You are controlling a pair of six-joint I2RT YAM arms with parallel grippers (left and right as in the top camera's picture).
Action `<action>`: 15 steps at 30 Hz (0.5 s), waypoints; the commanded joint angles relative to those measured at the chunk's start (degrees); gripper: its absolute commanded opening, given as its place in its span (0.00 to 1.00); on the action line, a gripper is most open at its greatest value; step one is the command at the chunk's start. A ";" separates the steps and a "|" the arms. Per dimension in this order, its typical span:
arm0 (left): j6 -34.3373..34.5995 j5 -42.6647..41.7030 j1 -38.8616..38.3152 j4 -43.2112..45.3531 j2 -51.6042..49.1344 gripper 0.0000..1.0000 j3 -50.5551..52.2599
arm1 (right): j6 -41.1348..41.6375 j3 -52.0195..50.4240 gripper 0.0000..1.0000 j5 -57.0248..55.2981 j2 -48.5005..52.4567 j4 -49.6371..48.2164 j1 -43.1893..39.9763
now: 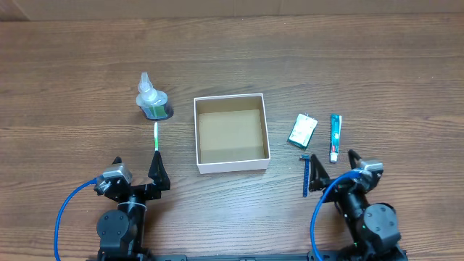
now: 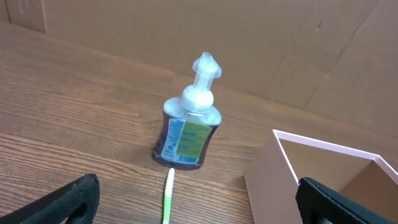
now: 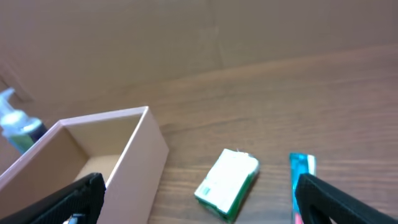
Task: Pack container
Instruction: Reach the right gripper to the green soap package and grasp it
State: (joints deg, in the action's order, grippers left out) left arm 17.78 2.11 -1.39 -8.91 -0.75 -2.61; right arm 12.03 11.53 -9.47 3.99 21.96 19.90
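— Gaping wide at the left gripper (image 1: 136, 165), clutching nothing; parked by the near edge of the table (image 1: 72, 58), toward the left corner.

— Same at the right gripper (image 1: 335, 165)?

— Gaping wide as well, clutching nothing, by the near edge toward the right corner. Borne out from the wrists: black fingertips (image 2: 78, 196) at both lower corners of the left view, and likewise fingertips (image 3: 320, 196) in the right view.

— Whereabouts of the container (image 1: 232, 165)?

— Resting flat at mid-table, between the two arms and somewhat farther from the near edge than either. Square, shallow, white-walled, open on top, with bare brown floor showing. Caught from the left wrist as a pale corner (image 2: 267, 180) at lower right, from the right wrist as a pale corner (image 3: 146, 155) at lower left.

— On its left side?

— Standing upright toward the left edge, well apart from the container: a clear pump bottle (image 1: 151, 101) with dark purple liquid. Lying between bottle and left gripper: a thin green-and-white stick (image 1: 156, 136), aimed lengthwise at the near edge, close to the bottle's base. Cannot tell about contact with either.

— On its right side?

— Lying flat near the right wall without touching: a green-and-white packet (image 1: 302, 131). Next toward the right edge, kept apart from the packet: a blue-green tube (image 1: 335, 136) with a red-and-white end. Closer to the near edge: a thin blue stick (image 1: 306, 176), just beside the inner finger of the right gripper.
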 commanded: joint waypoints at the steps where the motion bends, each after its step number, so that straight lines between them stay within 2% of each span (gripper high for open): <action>1: -1.09 -0.66 0.24 0.35 0.48 1.00 0.37 | 0.37 17.00 1.00 -5.09 10.23 7.17 -0.15; 5: -1.09 -0.66 0.24 0.35 0.48 1.00 0.37 | 0.37 39.47 1.00 -4.07 32.06 24.30 -0.15; 9: -1.09 -0.66 0.24 0.35 0.48 1.00 0.37 | 0.35 60.50 1.00 8.11 54.49 40.46 -0.15; 11: -1.09 -0.66 0.24 0.35 0.48 1.00 0.37 | 0.35 65.94 1.00 13.00 62.58 41.59 -0.15; 15: -1.09 -0.66 0.24 0.35 0.48 1.00 0.37 | 0.35 67.08 1.00 17.75 73.72 41.70 -0.15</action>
State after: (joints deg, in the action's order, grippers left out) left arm 17.78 2.11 -1.39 -8.78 -0.75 -2.55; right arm 12.19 77.41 2.46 72.20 62.72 19.88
